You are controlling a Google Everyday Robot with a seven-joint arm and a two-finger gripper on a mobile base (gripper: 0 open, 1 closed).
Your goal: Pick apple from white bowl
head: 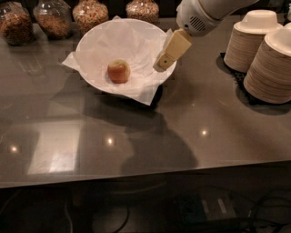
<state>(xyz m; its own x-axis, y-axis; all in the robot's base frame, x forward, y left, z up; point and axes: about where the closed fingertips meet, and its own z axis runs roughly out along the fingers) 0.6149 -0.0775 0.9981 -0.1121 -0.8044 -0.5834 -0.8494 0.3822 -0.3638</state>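
Note:
The apple (118,71), reddish-orange with a yellowish top, lies in the middle of the white bowl (91,43), which is lined with crumpled white paper and sits on the dark counter at the back left. My gripper (163,62) hangs over the bowl's right rim, its beige fingers (173,48) pointing down and left towards the apple. It is to the right of the apple and apart from it. It holds nothing that I can see.
Several glass jars (91,12) of snacks stand along the back edge behind the bowl. Stacks of beige paper bowls (272,67) stand on a black mat at the right. The grey counter (191,136) runs to its front edge below.

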